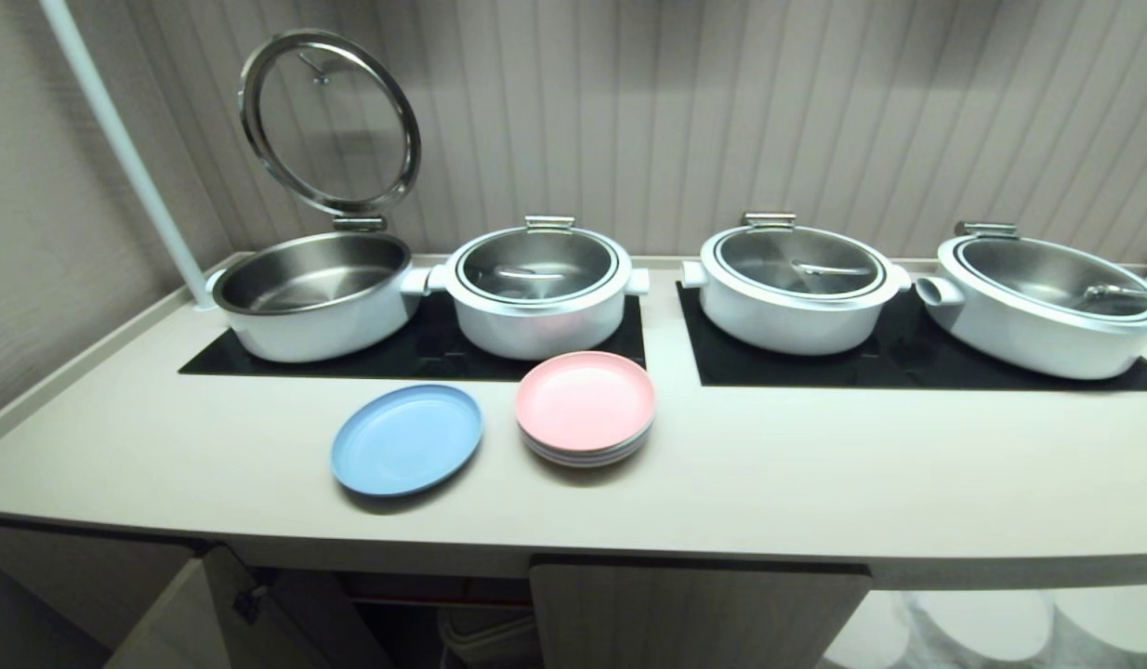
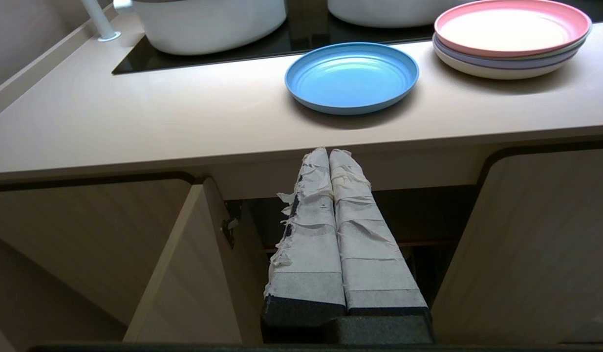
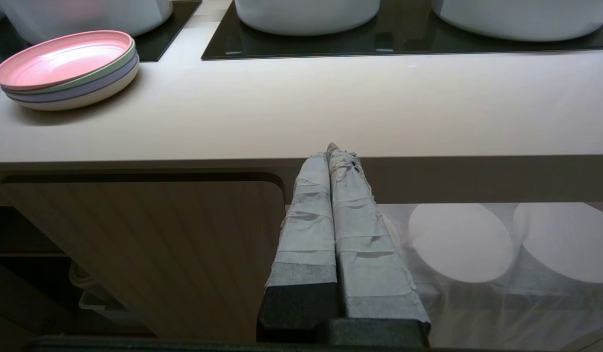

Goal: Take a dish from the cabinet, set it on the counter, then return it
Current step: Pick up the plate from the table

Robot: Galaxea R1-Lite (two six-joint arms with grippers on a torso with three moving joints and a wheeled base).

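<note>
The blue dish lies flat on the cream counter, left of a pink-topped stack of plates. In the left wrist view the dish sits near the counter's front edge. Below it the cabinet has its left door swung open, showing a dark interior. My left gripper hangs shut and empty in front of that opening, below the counter edge. My right gripper is shut and empty, parked below the counter by the shut cabinet door. Neither arm shows in the head view.
Several white pots stand on black mats at the back; the leftmost pot has its lid raised. A white pole rises at the back left. Pale round shapes show under the counter to the right.
</note>
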